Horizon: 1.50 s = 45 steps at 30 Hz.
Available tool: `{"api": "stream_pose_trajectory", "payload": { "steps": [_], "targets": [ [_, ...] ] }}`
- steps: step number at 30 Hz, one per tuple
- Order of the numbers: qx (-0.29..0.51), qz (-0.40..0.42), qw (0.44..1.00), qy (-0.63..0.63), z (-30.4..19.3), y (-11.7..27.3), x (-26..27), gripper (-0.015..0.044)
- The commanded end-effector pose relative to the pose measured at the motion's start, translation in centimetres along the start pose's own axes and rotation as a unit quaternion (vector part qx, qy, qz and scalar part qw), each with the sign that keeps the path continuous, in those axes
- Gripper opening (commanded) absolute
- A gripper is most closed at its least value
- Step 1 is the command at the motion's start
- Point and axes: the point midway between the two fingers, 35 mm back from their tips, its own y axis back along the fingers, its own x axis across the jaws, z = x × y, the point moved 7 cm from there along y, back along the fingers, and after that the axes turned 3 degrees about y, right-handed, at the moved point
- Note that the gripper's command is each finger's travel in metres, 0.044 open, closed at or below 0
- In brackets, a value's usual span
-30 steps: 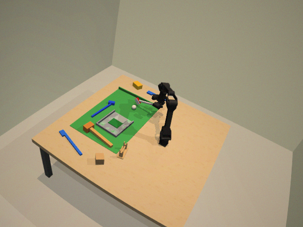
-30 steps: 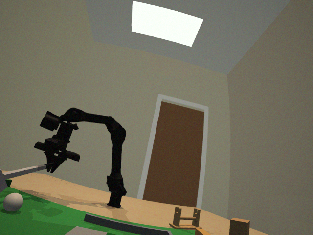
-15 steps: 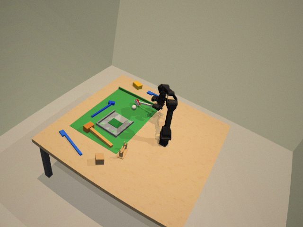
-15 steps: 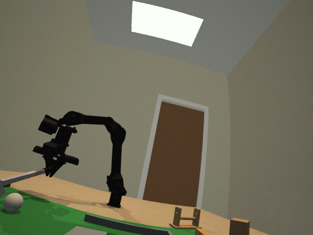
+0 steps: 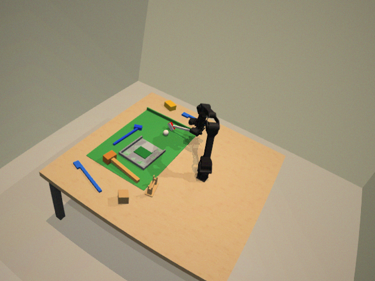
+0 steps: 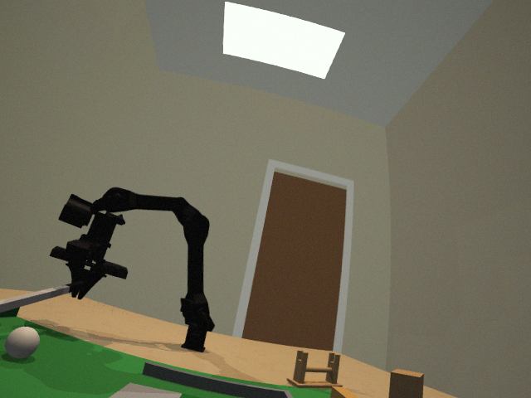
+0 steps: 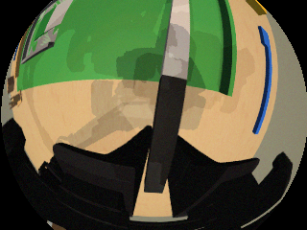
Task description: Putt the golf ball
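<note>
The gripper [image 5: 195,132] [image 6: 78,294] [image 7: 157,130] grips the putter [image 5: 180,128] [image 6: 36,298] [image 7: 175,59]; the top view shows a blue hammer [image 5: 127,135] beside the ramp [image 5: 145,163]; only the exterior view shows a door [image 6: 295,261].

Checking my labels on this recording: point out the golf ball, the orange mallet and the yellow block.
golf ball [image 5: 165,132] [image 6: 21,342]: top and exterior views, ball's middle
orange mallet [image 5: 109,157]: top view, head
yellow block [image 5: 170,105]: top view, upper face

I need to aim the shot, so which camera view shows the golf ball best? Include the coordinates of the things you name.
The exterior view: the golf ball [image 5: 165,132] [image 6: 21,342] appears largest there, whole, on the green mat [image 5: 156,120] [image 6: 85,364] [image 7: 115,38]. The top view shows it small, but beside the putter head [image 5: 171,126]. The wrist view does not show it.
</note>
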Motion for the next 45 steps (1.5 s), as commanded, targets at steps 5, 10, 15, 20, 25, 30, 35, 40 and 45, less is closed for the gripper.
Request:
{"api": "stream_pose_trajectory", "payload": {
  "steps": [5,10,15,20,25,30,35,40,45],
  "targets": [
    [-0.001,-0.003,1.0,0.0,-0.1,0.0,-1.4,0.0],
    [0.0,0.0,1.0,-0.002,-0.2,-0.2,-1.1,0.0],
    [0.0,0.001,1.0,-0.002,0.4,0.0,0.9,0.0],
    [-0.001,0.002,1.0,-0.001,1.1,0.2,7.8,0.0],
    [-0.001,0.002,1.0,0.0,0.5,-0.1,12.3,0.0],
    [-0.001,0.002,1.0,0.0,0.6,0.1,12.3,0.0],
    [-0.001,0.002,1.0,0.0,0.7,1.7,12.2,0.0],
    [-0.001,0.002,1.0,0.0,0.7,3.9,12.2,0.0],
    [-0.001,0.002,1.0,0.0,0.6,5.8,12.3,0.0]
  ]
}}
